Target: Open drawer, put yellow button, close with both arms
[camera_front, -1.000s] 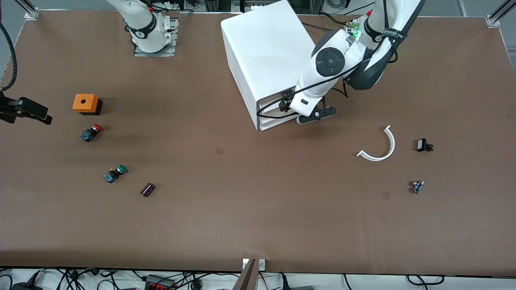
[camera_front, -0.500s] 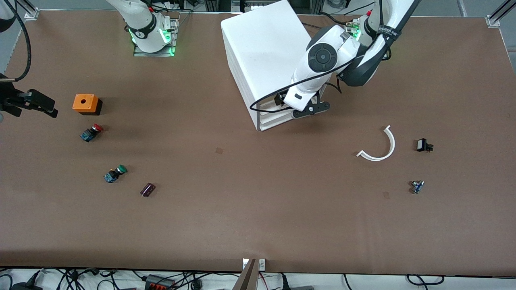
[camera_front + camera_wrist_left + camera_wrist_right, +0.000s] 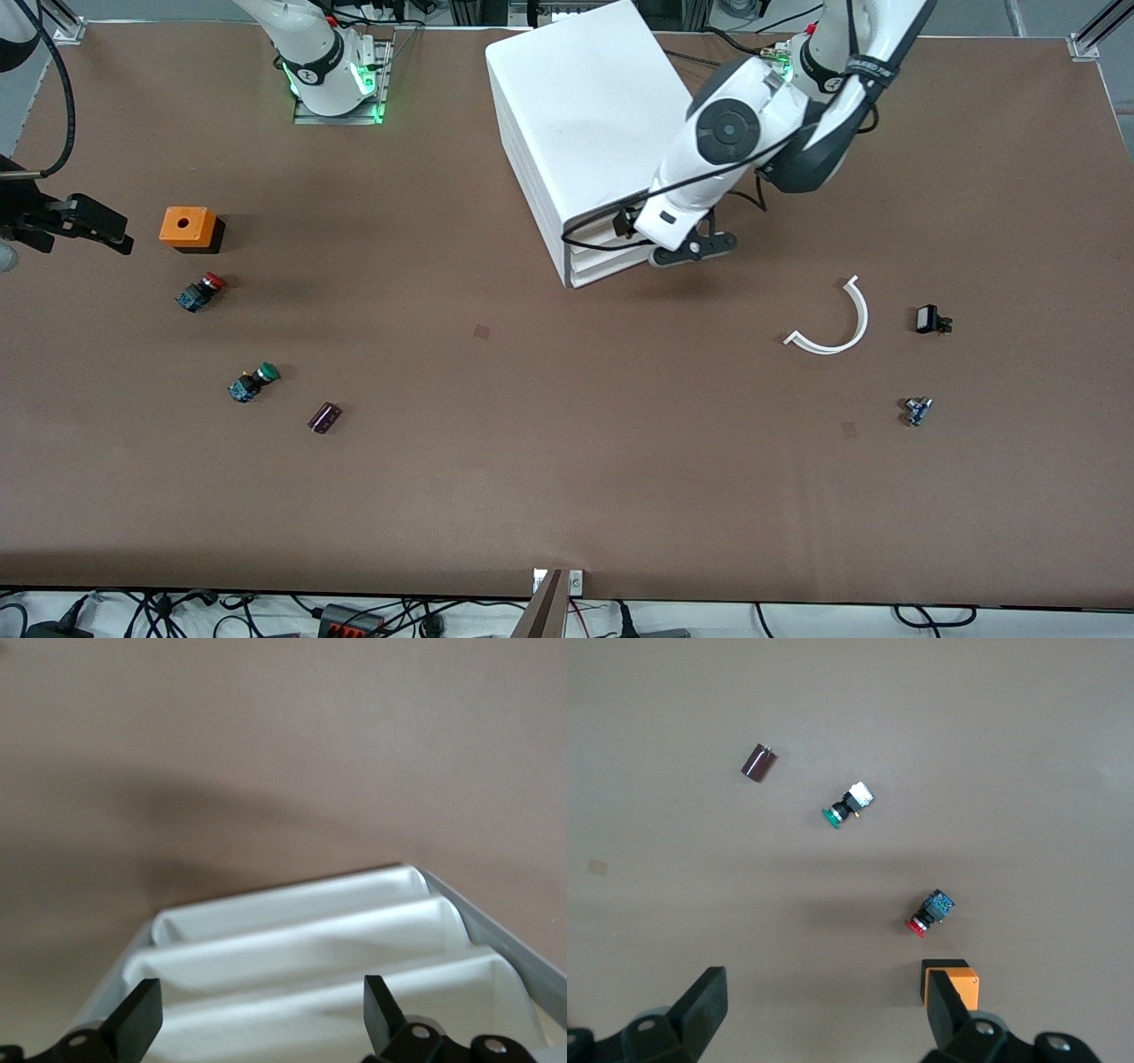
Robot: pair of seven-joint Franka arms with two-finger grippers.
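Note:
The white cabinet (image 3: 585,115) stands at the table's edge by the arm bases, all its drawers pushed in. My left gripper (image 3: 682,252) is open and empty, just in front of the drawer fronts near the top. In the left wrist view its fingers (image 3: 142,1014) straddle the uppermost drawer's (image 3: 337,1001) handle lip without touching it. My right gripper (image 3: 89,226) is open and empty, over the table beside an orange box (image 3: 188,226); its fingers (image 3: 704,997) show in the right wrist view. The yellow button is out of view.
A red-capped button (image 3: 199,291), a green-capped button (image 3: 254,381) and a dark cylinder (image 3: 324,416) lie toward the right arm's end. A white curved strip (image 3: 833,319), a small black part (image 3: 930,319) and a small blue part (image 3: 917,410) lie toward the left arm's end.
My left gripper pushed in toward the drawer fronts, then drew back slightly. My right gripper drifted a little toward the orange box.

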